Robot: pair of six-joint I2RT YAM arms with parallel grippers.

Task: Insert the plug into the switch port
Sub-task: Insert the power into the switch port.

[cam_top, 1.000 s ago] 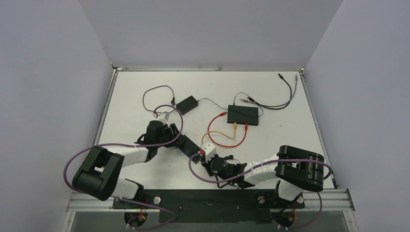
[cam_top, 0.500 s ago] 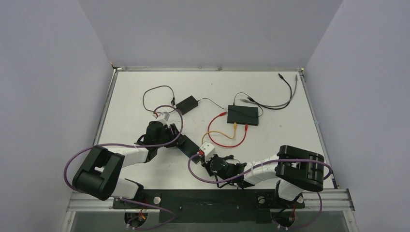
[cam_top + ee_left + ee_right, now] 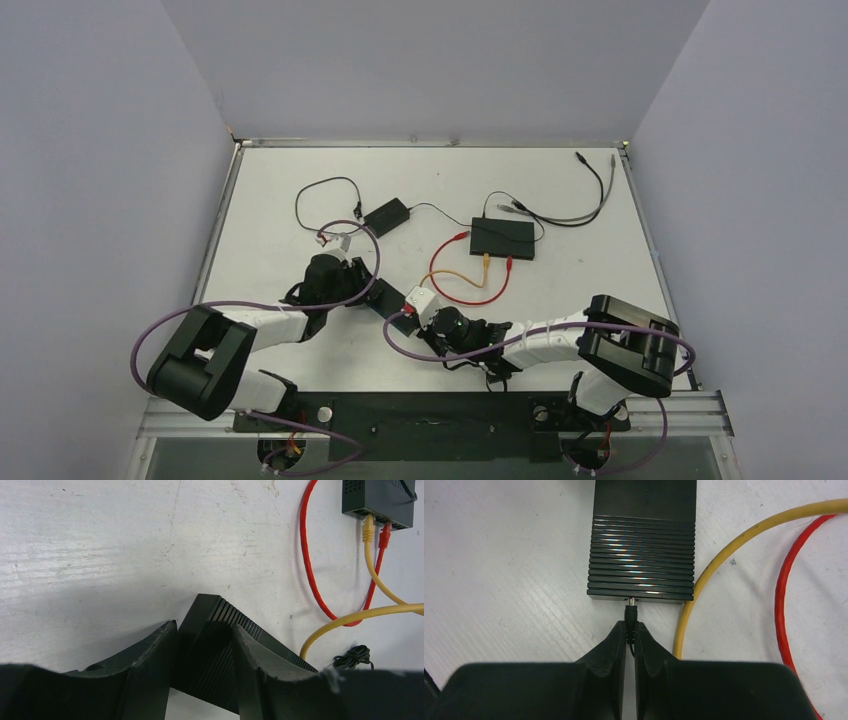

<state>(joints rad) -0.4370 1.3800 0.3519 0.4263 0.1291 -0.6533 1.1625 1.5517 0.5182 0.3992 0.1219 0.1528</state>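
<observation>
**Plug tip at switch port, both arms gripping**

Right gripper (image 3: 630, 627): fingers pressed in on the plug (image 3: 630, 614), pinching its black body right at the fingertips. The plug points straight ahead of the fingers. Its metal tip meets the near edge of the switch (image 3: 642, 540) at the port, with a short bit of bare metal showing between plug body and edge. Depth of seating: cannot tell.

Left gripper (image 3: 204, 630): fingers part spread, one on each side of the ribbed switch, clamping it between them. One corner of the switch sticks out just past the fingertips.

Switch lies flat on the white table (image 3: 499, 555).

Yellow cable (image 3: 724, 555) curves close beside the right-hand finger of the right gripper and runs just beside the switch's corner. Red cable (image 3: 784, 590) arcs farther out on that side.

Second black box (image 3: 380, 500) sits well ahead and to the right of the left fingers, with a yellow and a red connector in its near face.
</observation>
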